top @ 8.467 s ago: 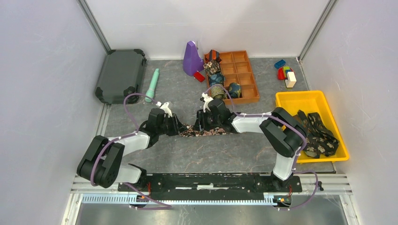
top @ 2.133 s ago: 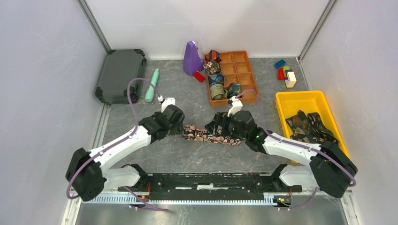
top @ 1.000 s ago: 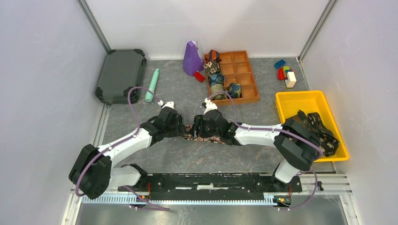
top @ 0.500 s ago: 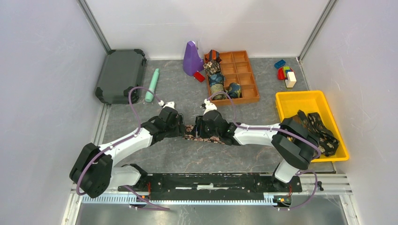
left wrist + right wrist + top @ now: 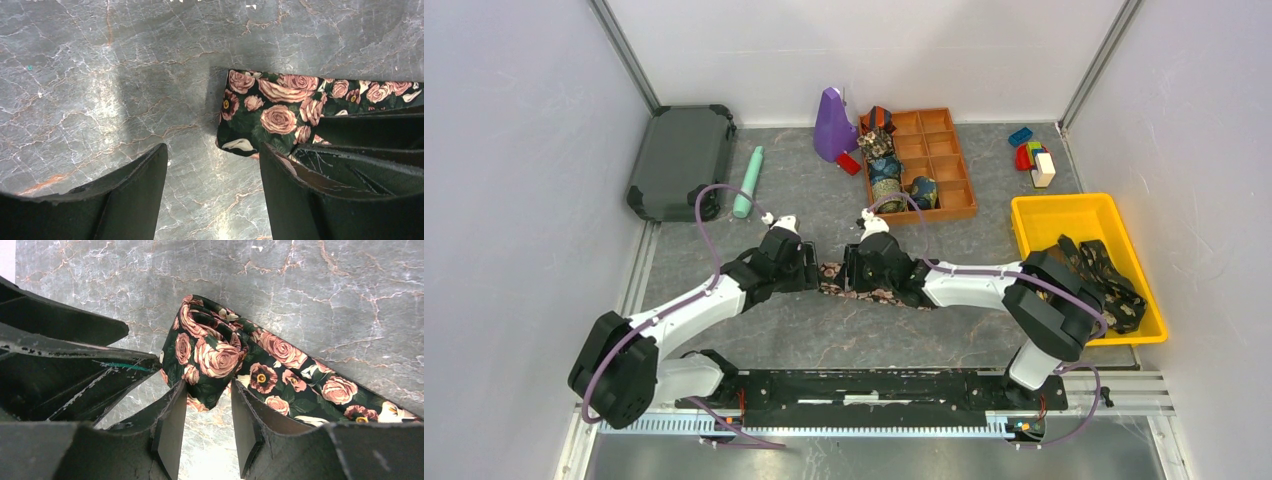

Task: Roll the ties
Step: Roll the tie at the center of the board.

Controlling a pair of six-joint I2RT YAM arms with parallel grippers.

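Note:
A dark tie (image 5: 864, 290) with pink roses lies flat on the grey marbled table between my two grippers. Its left end is folded over into a small loose roll (image 5: 210, 350). My right gripper (image 5: 207, 395) stands over that roll, and its narrow jaws pinch the roll's near edge. My left gripper (image 5: 212, 165) is open just left of the tie's end (image 5: 260, 115), with bare table between its fingers. In the top view the left gripper (image 5: 809, 272) and right gripper (image 5: 849, 272) almost touch. Rolled ties (image 5: 886, 190) sit in a brown tray (image 5: 944, 150), and loose ties (image 5: 1104, 285) lie in a yellow bin (image 5: 1074, 215).
A purple object (image 5: 832, 125) and a red block stand beside the brown tray. A teal cylinder (image 5: 747, 182) and a dark case (image 5: 679, 160) lie at the back left. Toy blocks (image 5: 1032, 155) sit at the back right.
The right arm is back near where it was at the tie's left end, and its jaws are about as narrow as before around the folded end. The left arm has hardly moved and its gripper has opened wider.

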